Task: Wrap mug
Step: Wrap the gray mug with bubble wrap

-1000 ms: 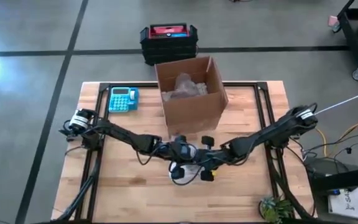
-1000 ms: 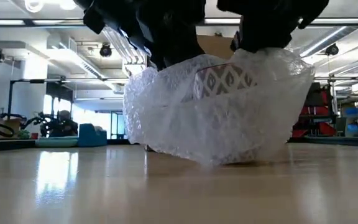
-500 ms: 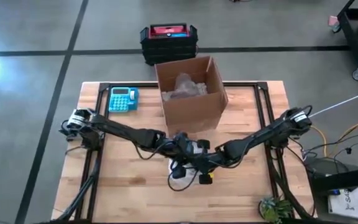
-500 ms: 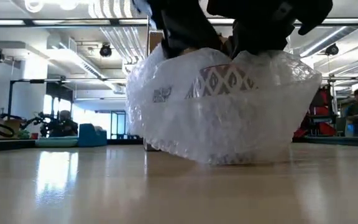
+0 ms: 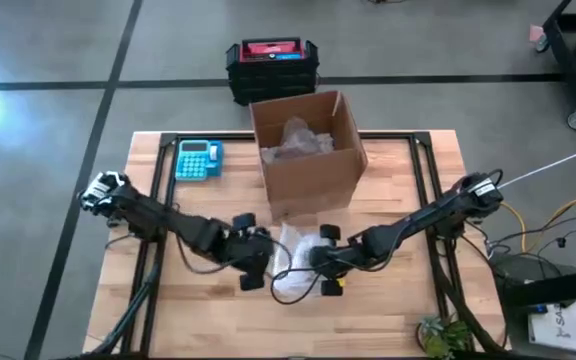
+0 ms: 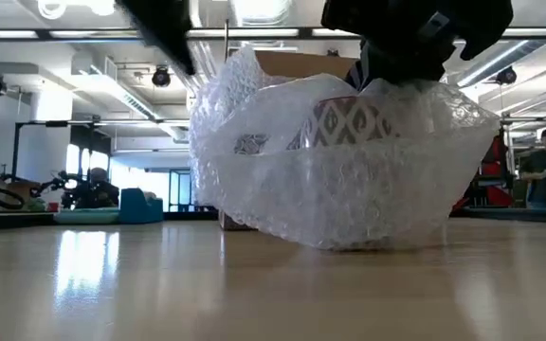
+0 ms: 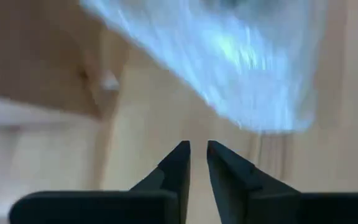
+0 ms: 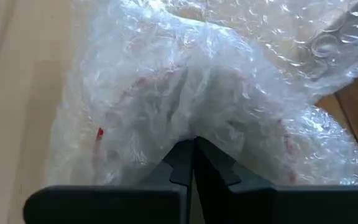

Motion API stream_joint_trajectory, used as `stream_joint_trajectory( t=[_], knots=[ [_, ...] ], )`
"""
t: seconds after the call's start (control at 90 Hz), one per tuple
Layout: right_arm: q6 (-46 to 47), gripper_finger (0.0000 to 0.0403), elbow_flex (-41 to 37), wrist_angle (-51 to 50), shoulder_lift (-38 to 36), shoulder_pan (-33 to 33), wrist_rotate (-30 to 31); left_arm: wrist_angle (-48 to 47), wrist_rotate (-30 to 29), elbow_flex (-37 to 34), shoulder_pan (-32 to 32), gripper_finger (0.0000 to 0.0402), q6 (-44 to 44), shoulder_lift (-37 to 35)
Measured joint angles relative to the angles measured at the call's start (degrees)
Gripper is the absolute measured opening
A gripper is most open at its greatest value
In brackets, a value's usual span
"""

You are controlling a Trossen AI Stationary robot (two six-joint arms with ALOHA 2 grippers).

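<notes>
At the near middle of the surface (image 5: pixel 388 310) sits the mug (image 6: pixel 344 123), a patterned cup seen only dimly through a loose mound of wrap (image 6: pixel 335 166) that covers it on every visible side. The right tool (image 8: pixel 194 144) is on top of the bundle, fingers pressed together with a fold of wrap pinched between them. The left tool (image 7: pixel 194 149) hangs just beside the bundle on the left arm's side, clear of the wrap; its fingers stand almost closed, a narrow gap between the tips, and hold nothing.

The wrap looks light, soft and slippery, likely to spring open once released, so any fold needs holding down while the next one is made. The mug inside is probably ceramic, stiff and breakable, and heavy enough to anchor the bundle. A loose edge of wrap low at the side, near the free tool, seems the best place to take hold, rather than squeezing the cup through the padding. Pulling upward on the pinched fold could lift the sheet off the mug.

Just beyond stands an open box (image 5: pixel 308 150) with crumpled bubble wrap inside. A calculator (image 5: pixel 198 159) lies near the far left, and a case (image 5: pixel 271 68) sits on the floor behind.
</notes>
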Motion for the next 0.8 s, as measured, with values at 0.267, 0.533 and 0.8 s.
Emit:
stream_joint_trajectory(
  t=[0.267,0.533,0.8],
  knots=[
    [-0.4,0.0,0.0,0.2,0.0,0.0,0.0,38.7,5.2,-17.3,1.0,0.0005,3.1,0.8],
    [-0.8,0.0,-0.1,1.4,0.0,0.0,0.0,64.8,9.4,-18.4,6.0,0.0001,14.1,6.3],
    [-1.1,0.0,-0.2,1.3,0.0,0.0,-0.2,64.1,16.2,-10.3,8.7,0.0001,23.3,12.7]
  ],
)
